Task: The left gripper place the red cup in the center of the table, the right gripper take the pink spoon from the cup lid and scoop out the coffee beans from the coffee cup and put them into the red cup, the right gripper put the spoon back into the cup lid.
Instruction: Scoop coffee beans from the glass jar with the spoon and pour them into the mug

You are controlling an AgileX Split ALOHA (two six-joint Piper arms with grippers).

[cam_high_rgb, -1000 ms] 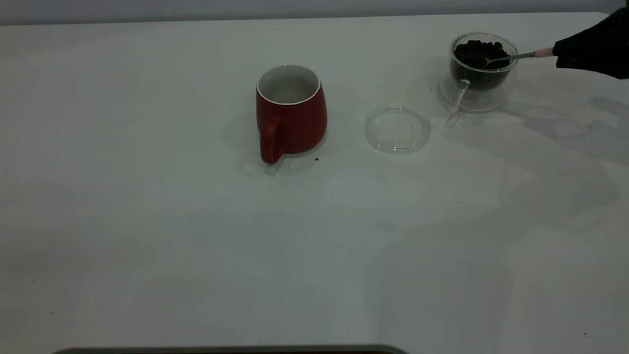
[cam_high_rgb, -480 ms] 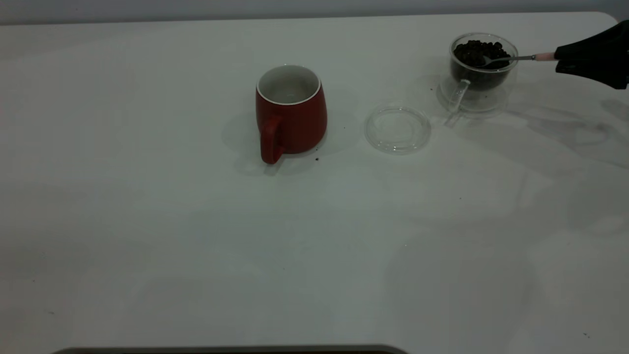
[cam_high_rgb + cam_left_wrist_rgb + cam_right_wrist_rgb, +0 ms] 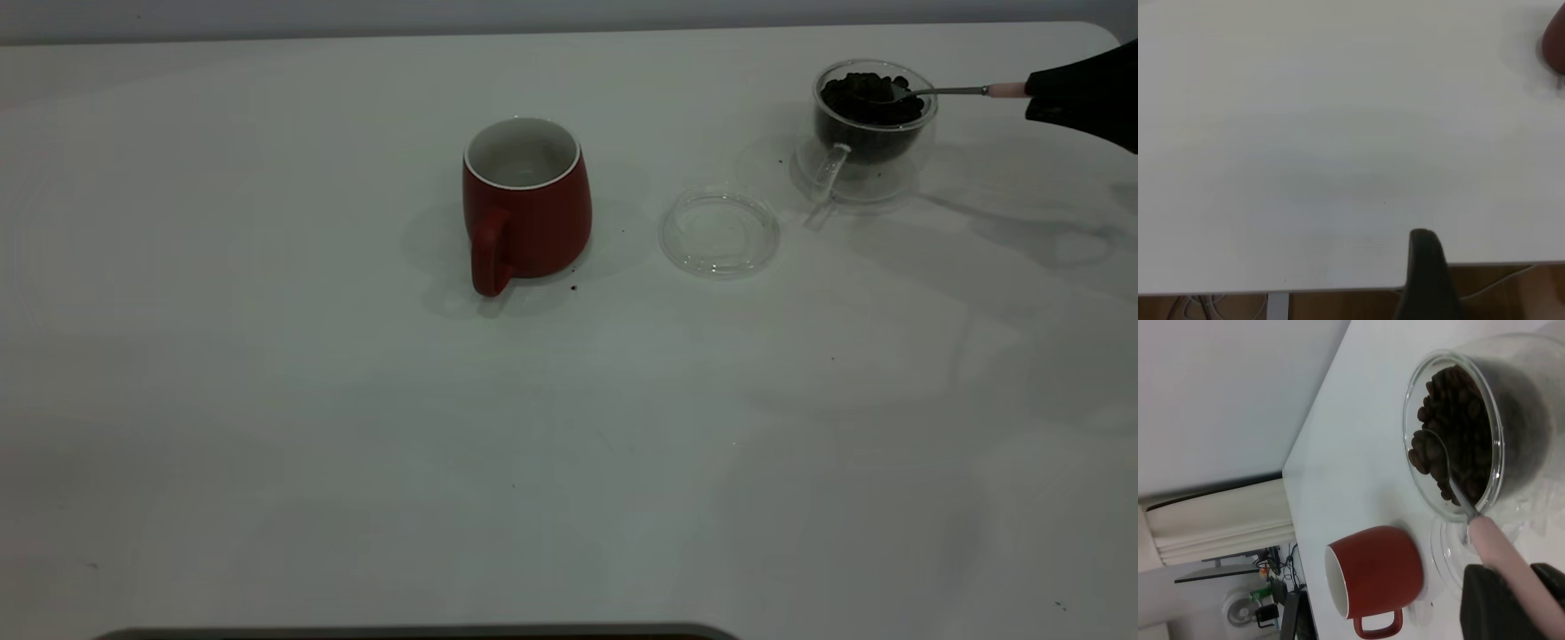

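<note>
The red cup (image 3: 526, 206) stands upright near the table's centre, handle toward the front; it also shows in the right wrist view (image 3: 1375, 580). The clear cup lid (image 3: 719, 232) lies to its right with nothing in it. The glass coffee cup (image 3: 873, 124) full of coffee beans (image 3: 867, 96) stands at the back right. My right gripper (image 3: 1036, 96) is shut on the pink spoon (image 3: 1006, 90) by its handle. The spoon's bowl (image 3: 1430, 453) holds beans, just above the beans at the cup's rim. The left gripper (image 3: 1426, 267) is off to the left, over the table's edge.
A few loose bean crumbs (image 3: 573, 287) lie on the white table (image 3: 356, 444) beside the red cup. The table's far edge (image 3: 533, 31) runs behind the cups.
My right gripper has drawn back to the right. The spoon bowl has come up out of the beans, loaded, to rim height.
</note>
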